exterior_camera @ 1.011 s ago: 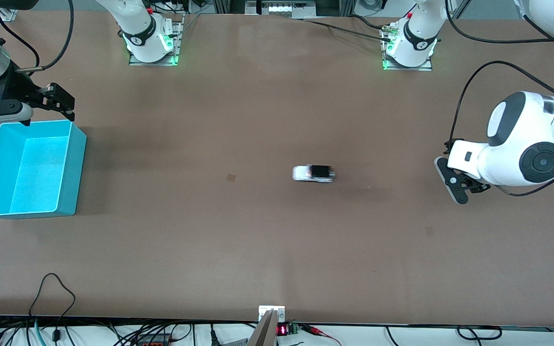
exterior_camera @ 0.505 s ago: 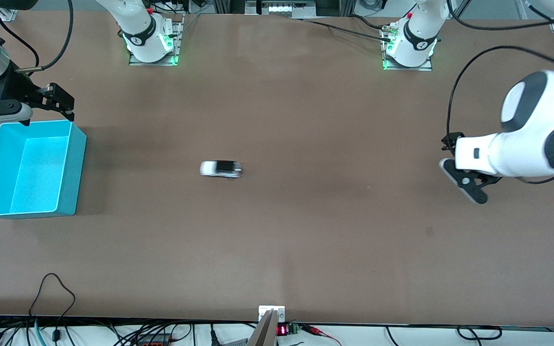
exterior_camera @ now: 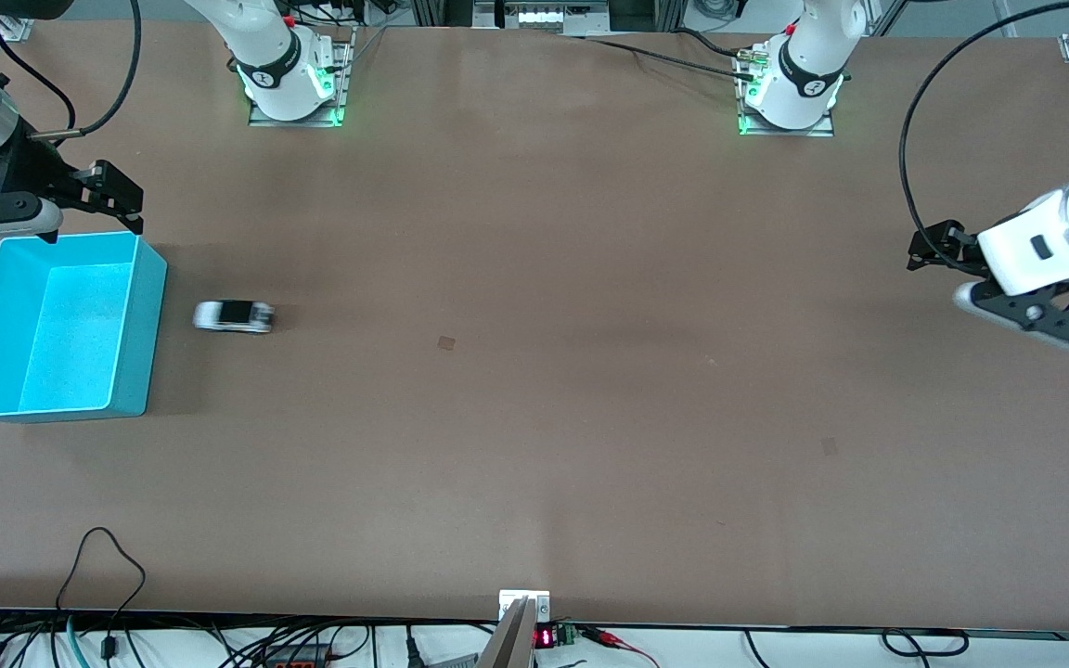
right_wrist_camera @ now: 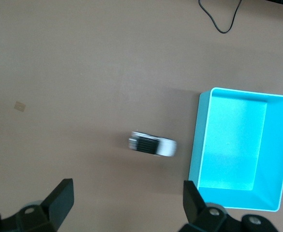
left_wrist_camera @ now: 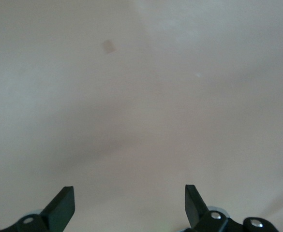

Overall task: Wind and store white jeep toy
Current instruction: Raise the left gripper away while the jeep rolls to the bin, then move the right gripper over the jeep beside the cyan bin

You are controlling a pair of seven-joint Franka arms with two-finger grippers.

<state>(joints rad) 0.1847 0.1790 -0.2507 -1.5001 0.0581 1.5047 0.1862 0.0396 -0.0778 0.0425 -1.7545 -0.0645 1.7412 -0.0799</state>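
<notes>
White jeep toy [exterior_camera: 234, 316] near turquoise bin [exterior_camera: 149, 306]

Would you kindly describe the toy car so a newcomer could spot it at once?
Find the turquoise bin at the right arm's end of the table. Beside its wall, toward the table's middle, sits the white jeep toy. It is tiny, white with a black roof panel, and the only loose item there.
</notes>
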